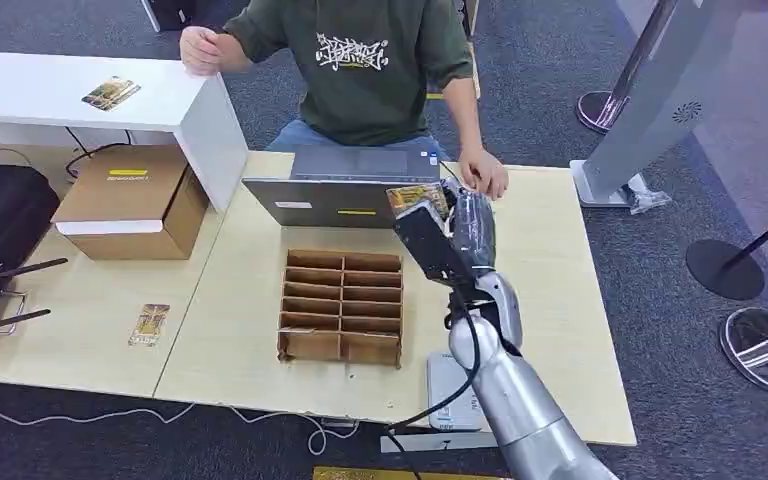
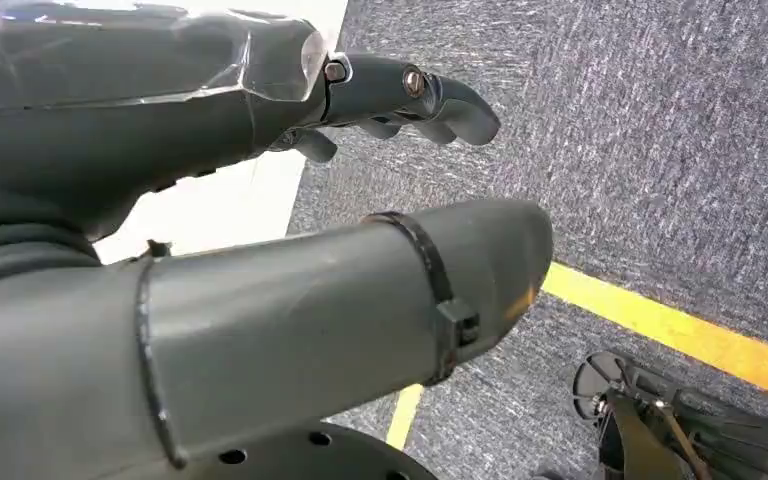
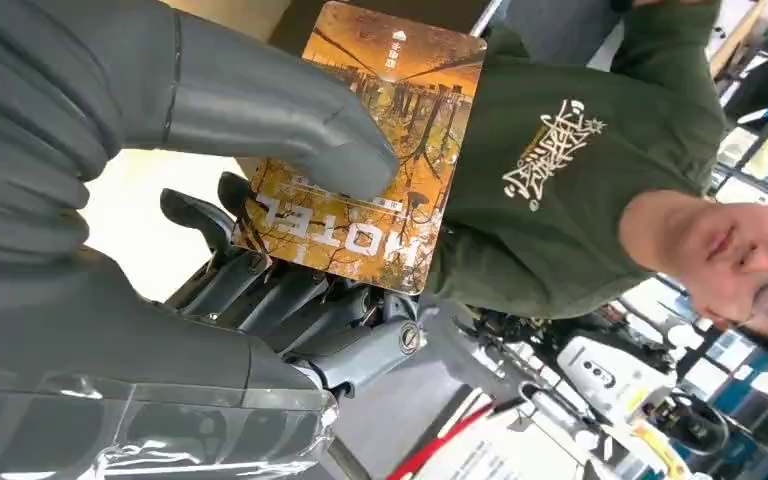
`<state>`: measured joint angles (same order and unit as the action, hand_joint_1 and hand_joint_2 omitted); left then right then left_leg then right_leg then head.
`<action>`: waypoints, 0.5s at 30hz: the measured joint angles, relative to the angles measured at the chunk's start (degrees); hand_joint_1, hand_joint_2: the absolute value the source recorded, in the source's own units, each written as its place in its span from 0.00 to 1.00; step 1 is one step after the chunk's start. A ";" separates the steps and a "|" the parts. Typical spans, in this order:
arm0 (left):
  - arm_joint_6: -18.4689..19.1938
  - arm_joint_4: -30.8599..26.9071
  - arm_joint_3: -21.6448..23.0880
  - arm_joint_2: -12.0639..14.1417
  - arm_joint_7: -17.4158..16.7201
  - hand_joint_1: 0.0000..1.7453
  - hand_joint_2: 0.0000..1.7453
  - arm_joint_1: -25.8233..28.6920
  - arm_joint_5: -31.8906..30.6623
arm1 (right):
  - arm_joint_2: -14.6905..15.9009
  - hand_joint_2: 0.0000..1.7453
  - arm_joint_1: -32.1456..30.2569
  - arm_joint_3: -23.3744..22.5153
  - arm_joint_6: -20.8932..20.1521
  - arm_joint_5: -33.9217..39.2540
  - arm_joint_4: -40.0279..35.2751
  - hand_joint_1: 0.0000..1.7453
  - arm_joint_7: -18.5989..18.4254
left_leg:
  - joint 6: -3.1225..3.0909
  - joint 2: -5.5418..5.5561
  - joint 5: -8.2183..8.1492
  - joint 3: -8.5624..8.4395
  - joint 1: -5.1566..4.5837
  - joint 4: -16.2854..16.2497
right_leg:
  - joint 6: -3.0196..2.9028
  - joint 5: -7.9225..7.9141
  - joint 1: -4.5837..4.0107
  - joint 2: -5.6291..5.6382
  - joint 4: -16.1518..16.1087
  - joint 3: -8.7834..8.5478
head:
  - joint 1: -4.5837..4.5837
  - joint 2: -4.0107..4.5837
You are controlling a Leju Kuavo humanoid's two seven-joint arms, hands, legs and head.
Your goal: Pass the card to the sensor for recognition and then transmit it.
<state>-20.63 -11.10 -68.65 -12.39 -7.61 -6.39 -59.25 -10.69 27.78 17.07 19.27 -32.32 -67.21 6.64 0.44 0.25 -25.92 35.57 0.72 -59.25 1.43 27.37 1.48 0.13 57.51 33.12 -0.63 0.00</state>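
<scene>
Right hand has the card pinched, thumb on the printed face and fingers behind it, held up in front of the right end of the laptop lid, short of the table's back edge, near the person's hand resting there. Looks like we're in the presenting/handing part, tho I can't tell which thing is the sensor, maybe the grey slab by the near table edge, not sure. To do this bit well imo: keep the pinch firm w/o bending the card, keep the face flat toward whatever reads it, move slow, and don't let go till the person's actually got it. Left hand hangs down over carpet, fingers loosely curled, nothing in it. Other stuff: cardboard divider tray mid table, right under the arm's path so a low swing could clip it; a 2nd card lying on the table to the left, a 3rd on the white shelf, brown box under it. The laptop lid is the closest thing in the way.
</scene>
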 joint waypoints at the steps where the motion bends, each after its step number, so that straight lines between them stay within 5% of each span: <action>1: 0.00 0.00 0.00 0.00 0.00 0.00 0.00 0.00 0.17 | 0.09 1.00 -0.08 -0.11 -0.67 0.95 -0.26 1.00 -0.22 | 0.00 0.00 0.00 0.00 0.00 0.00 | 0.00 0.00 0.00 0.00 0.00 0.00 | 0.02 0.00; 15: -0.85 0.00 -0.09 -0.24 0.57 0.00 0.00 0.20 2.14 | 5.46 1.00 -2.39 -1.33 -1.57 -1.60 -3.54 1.00 -2.88 | -0.01 -0.01 -0.01 0.02 -0.01 -0.01 | 0.00 0.00 0.01 0.01 -0.01 0.02 | 0.00 0.00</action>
<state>-21.49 -11.10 -68.74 -12.63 -7.04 -6.20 -57.11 -5.23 25.39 15.74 17.70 -33.92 -70.75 3.76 0.43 0.25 -25.93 35.59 0.71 -59.26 1.43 27.37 1.49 0.14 57.50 33.14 -0.63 0.00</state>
